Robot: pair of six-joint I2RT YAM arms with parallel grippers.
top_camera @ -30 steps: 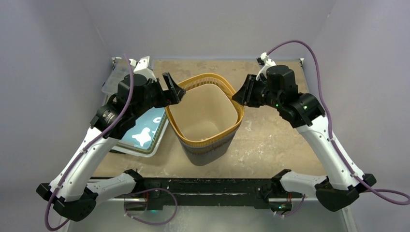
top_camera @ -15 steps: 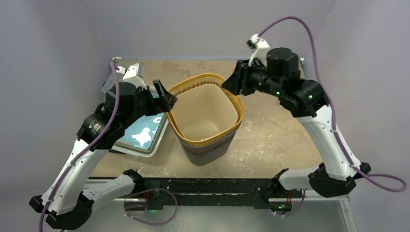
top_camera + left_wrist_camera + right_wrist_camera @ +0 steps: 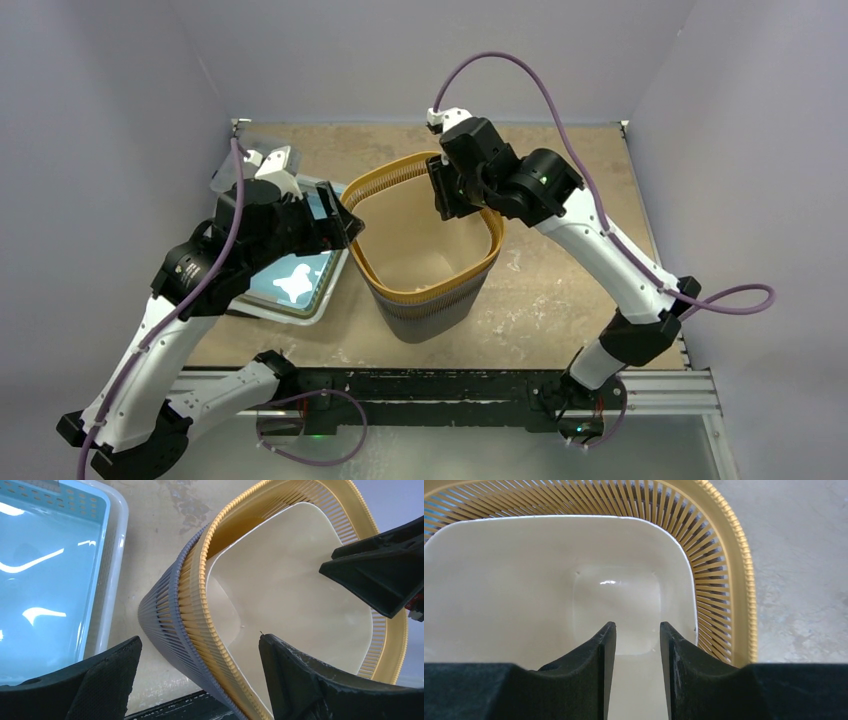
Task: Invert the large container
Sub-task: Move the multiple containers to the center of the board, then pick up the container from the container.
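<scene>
We see the large container, a slatted basket (image 3: 430, 305) with a yellow rim and grey lower wall, standing upright with its mouth facing up, so the turn is not yet begun. A loose-looking cream liner (image 3: 524, 580) sits inside it.

The left claw (image 3: 198, 642) stands wide open astride the basket's left rim, 1 finger outside the wall and 1 over the inside. It holds nothing, and we cannot tell whether either finger touches the rim. The right claw (image 3: 637, 626) hangs over the basket's far rim, pointing down into it. Its 2 fingers are only a narrow gap apart, with nothing between them.

We judge several risks from here:
- The right claw's gap looks too narrow to take the rim, so lowering it as it stands could jam a fingertip onto the slats or the liner.
- If only 1 claw grips, the basket may swing or slip, since the rim is thin and ribbed.
- The liner may drop out once the basket tips, as nothing visible holds it in.
- The blue tray (image 3: 118, 540) lies just beside the basket on the left, so a tip that way could strike it.
</scene>
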